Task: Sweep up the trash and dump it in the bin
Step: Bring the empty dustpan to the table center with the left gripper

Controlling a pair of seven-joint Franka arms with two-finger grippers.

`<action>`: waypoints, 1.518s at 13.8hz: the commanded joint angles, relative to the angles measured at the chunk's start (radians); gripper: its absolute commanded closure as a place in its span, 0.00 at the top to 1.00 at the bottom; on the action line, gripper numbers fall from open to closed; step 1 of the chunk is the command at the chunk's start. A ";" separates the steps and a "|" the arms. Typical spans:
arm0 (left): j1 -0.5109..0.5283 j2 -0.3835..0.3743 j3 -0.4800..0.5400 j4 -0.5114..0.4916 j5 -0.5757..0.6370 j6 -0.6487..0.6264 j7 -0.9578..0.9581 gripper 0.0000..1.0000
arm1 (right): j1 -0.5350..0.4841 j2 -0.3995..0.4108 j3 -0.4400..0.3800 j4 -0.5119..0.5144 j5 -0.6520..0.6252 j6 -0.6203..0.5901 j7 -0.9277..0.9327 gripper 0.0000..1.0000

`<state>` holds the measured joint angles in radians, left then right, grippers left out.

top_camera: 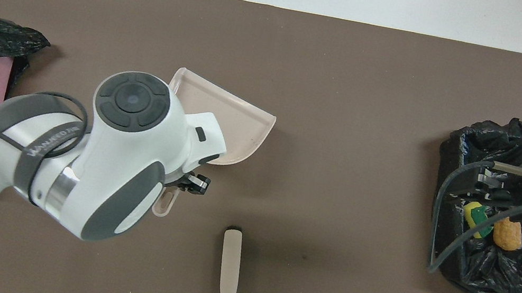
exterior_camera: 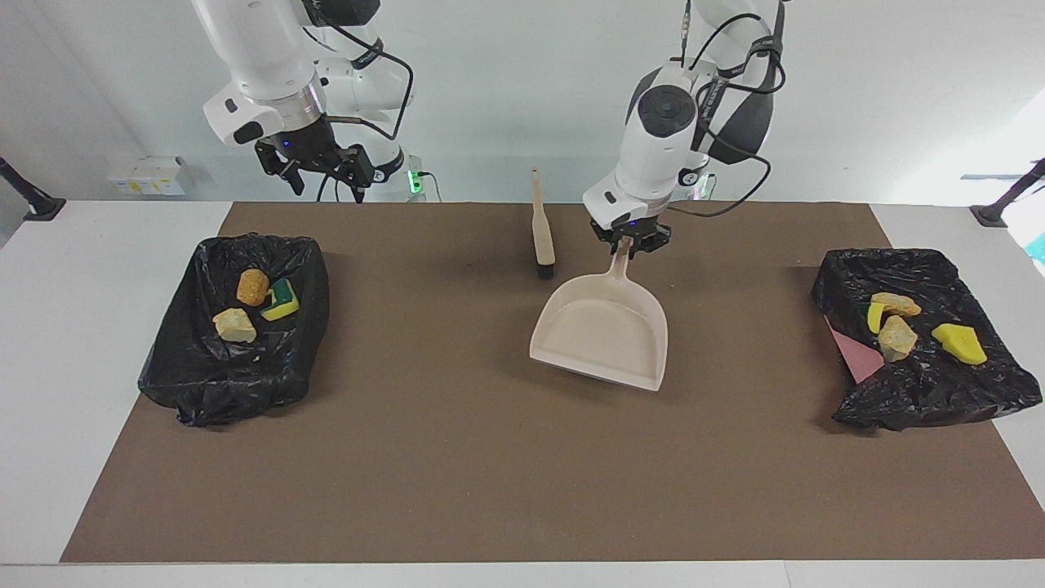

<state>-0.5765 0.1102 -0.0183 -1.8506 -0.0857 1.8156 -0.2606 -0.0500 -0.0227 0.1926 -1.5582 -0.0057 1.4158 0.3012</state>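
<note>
Left gripper (exterior_camera: 629, 242): clenched on handle of beige dustpan (exterior_camera: 602, 335), pan mid-mat, just beside brush (exterior_camera: 541, 231). Right gripper (exterior_camera: 321, 174): fingers spread, nothing held, raised above black-lined bin (exterior_camera: 204, 376) at right arm's end. Trash (exterior_camera: 252, 287): three scraps in that bin; four more scraps (exterior_camera: 896, 336) in second black-lined bin (exterior_camera: 922, 392), well apart from dustpan toward left arm's end.

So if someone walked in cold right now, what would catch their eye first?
Probably the beige dustpan, held by its handle in the left tool over the middle of the brown mat, empty. Next, the two black bin bags, one at each end of the table, each holding yellow and beige scraps. The right tool hangs open above the bag at its own end.
</note>
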 commanded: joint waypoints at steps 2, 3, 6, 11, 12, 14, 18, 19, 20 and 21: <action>-0.066 0.106 0.021 0.030 -0.112 0.130 -0.150 0.00 | -0.016 -0.029 -0.001 -0.039 0.024 0.028 -0.014 1.00; -0.077 0.121 0.020 0.030 -0.143 0.163 -0.169 0.00 | -0.016 -0.029 -0.001 -0.037 0.024 0.029 -0.014 1.00; -0.088 0.157 0.020 0.027 -0.256 0.232 -0.192 0.00 | -0.016 -0.029 -0.001 -0.039 0.024 0.029 -0.016 1.00; -0.114 0.160 0.020 -0.007 -0.261 0.275 -0.195 0.07 | -0.036 -0.026 -0.001 -0.040 0.024 0.081 -0.112 1.00; -0.114 0.160 0.020 -0.007 -0.259 0.272 -0.183 0.99 | -0.036 -0.026 -0.001 -0.042 0.024 0.087 -0.122 1.00; -0.111 0.158 0.021 0.001 -0.250 0.266 -0.183 1.00 | -0.036 -0.026 -0.001 -0.052 0.024 0.116 -0.122 1.00; -0.050 0.123 0.041 0.021 -0.244 0.203 -0.181 1.00 | -0.036 -0.029 0.001 -0.057 0.024 0.129 -0.122 1.00; -0.013 0.121 0.043 0.027 -0.237 0.200 -0.181 1.00 | -0.036 -0.029 -0.001 -0.057 0.024 0.129 -0.122 1.00; 0.027 0.118 0.043 0.030 -0.230 0.202 -0.181 1.00 | -0.036 -0.029 -0.001 -0.057 0.024 0.129 -0.122 1.00; 0.061 0.117 0.044 0.033 -0.220 0.205 -0.181 1.00 | -0.036 -0.029 -0.001 -0.057 0.024 0.129 -0.122 1.00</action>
<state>-0.5827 0.2428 0.0298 -1.8234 -0.3231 2.0462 -0.4467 -0.0718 -0.0242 0.1899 -1.5790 -0.0056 1.5171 0.2094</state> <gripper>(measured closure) 0.000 0.000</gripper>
